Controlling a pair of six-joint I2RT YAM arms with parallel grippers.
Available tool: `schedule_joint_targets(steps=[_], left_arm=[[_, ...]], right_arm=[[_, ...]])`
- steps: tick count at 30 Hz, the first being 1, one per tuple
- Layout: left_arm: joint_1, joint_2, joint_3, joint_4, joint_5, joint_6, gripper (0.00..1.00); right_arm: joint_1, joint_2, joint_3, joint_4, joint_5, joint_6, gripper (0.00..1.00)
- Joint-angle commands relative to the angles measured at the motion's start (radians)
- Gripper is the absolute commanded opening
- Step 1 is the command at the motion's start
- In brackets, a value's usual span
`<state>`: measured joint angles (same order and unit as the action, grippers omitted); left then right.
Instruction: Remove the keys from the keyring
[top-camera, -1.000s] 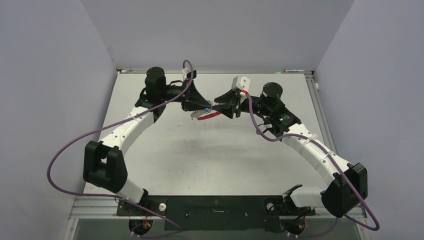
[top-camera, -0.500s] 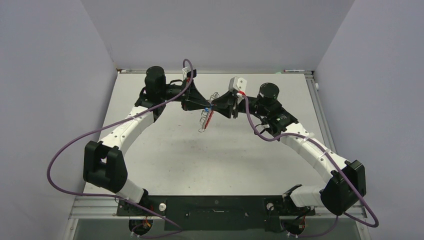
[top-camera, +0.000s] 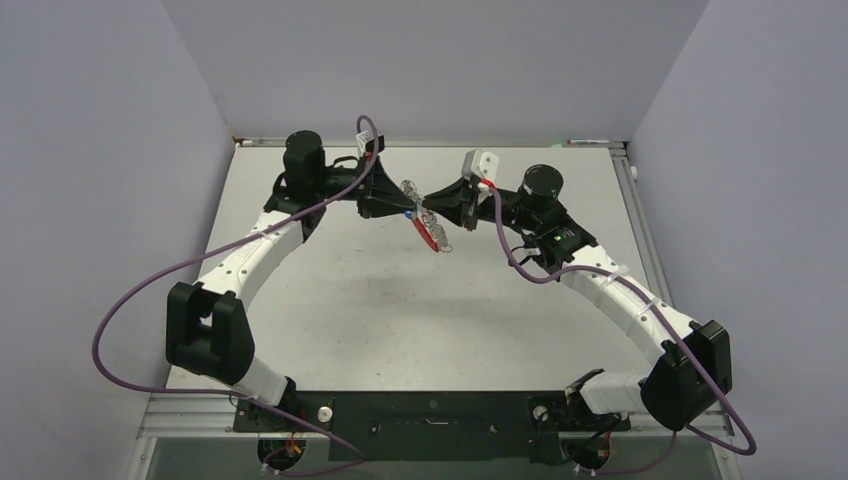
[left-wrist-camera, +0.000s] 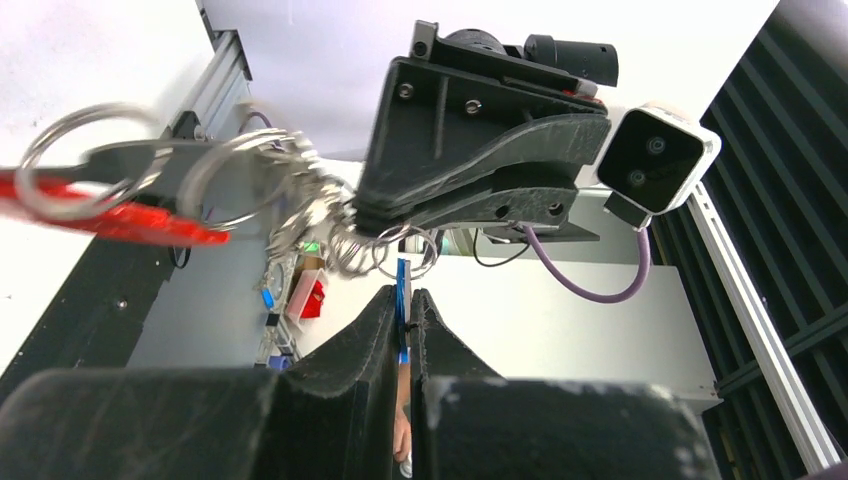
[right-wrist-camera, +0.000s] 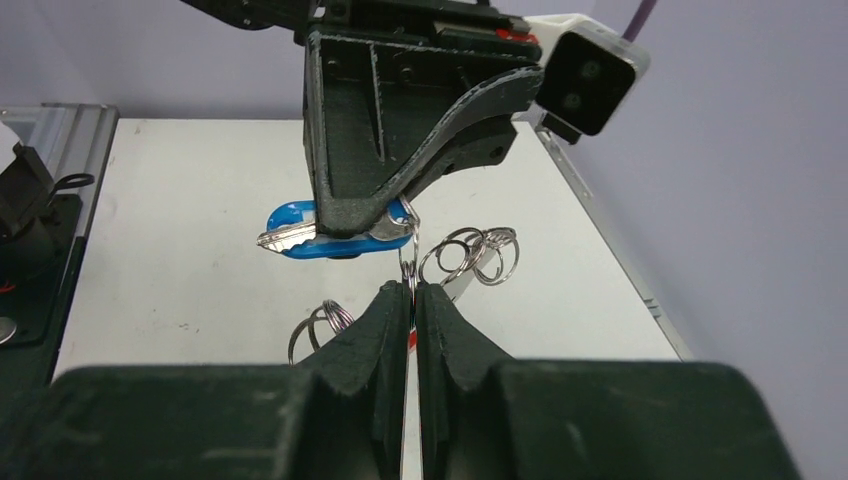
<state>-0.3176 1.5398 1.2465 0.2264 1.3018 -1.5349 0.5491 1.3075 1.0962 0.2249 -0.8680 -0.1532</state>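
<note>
With the left gripper (top-camera: 404, 208) clamped on the blue-headed key (right-wrist-camera: 300, 240) at upper centre of the top view, and the right gripper (top-camera: 433, 204) pinched shut on the adjoining wire loop (right-wrist-camera: 408, 262) — red keyring (top-camera: 432, 238) dangling just below — draw the key steadily along the coil without twisting.
</note>
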Motion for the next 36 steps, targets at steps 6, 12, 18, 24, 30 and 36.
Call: schedule_joint_targets(steps=[6,12,18,24,30,36], left_arm=[[0.029,-0.014,0.008,-0.04,-0.031,0.072,0.0],[0.016,-0.009,0.013,-0.045,-0.036,0.084,0.0],[-0.016,-0.01,0.025,-0.048,-0.038,0.094,0.0],[-0.007,-0.006,0.05,-0.048,-0.036,0.097,0.0],[0.017,-0.022,0.033,-0.069,-0.038,0.124,0.0],[0.072,-0.031,0.049,-0.243,-0.097,0.32,0.0]], right_arm=[[-0.058,-0.045,-0.037,0.324,-0.017,0.196,0.05],[-0.058,-0.029,-0.05,0.451,-0.002,0.336,0.05],[-0.041,0.003,-0.057,0.54,0.031,0.434,0.05],[-0.041,-0.01,-0.094,0.522,0.025,0.423,0.05],[-0.063,-0.034,-0.098,0.421,0.018,0.333,0.05],[-0.078,-0.059,-0.088,0.281,0.015,0.245,0.05]])
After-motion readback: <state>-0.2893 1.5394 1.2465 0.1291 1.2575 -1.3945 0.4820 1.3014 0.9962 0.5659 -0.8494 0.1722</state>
